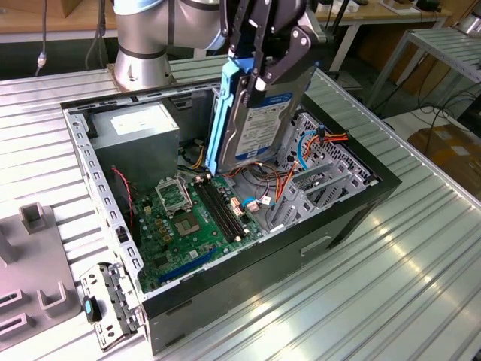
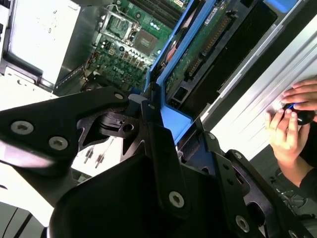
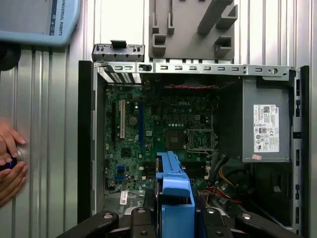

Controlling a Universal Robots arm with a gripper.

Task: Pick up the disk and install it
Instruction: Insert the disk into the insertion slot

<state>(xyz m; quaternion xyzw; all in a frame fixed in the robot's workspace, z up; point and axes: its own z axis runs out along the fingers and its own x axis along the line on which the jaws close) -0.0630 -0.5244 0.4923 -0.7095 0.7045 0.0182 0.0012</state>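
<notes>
The disk hangs upright above the open computer case, a silver-grey drive with a white-and-blue label and blue carrier rails. My gripper is shut on its upper end, black fingers clamping both faces. The disk's lower edge hovers well above the motherboard beside the metal drive cage. The first wrist view shows the disk's blue rail edge-on between the fingers; the second wrist view shows its circuit-board side.
A grey power-supply box with a white sticker sits in the case's back corner. Loose orange and red cables lie by the cage. A grey fixture block stands at the exterior view's left. A person's hands rest on the table beside the case.
</notes>
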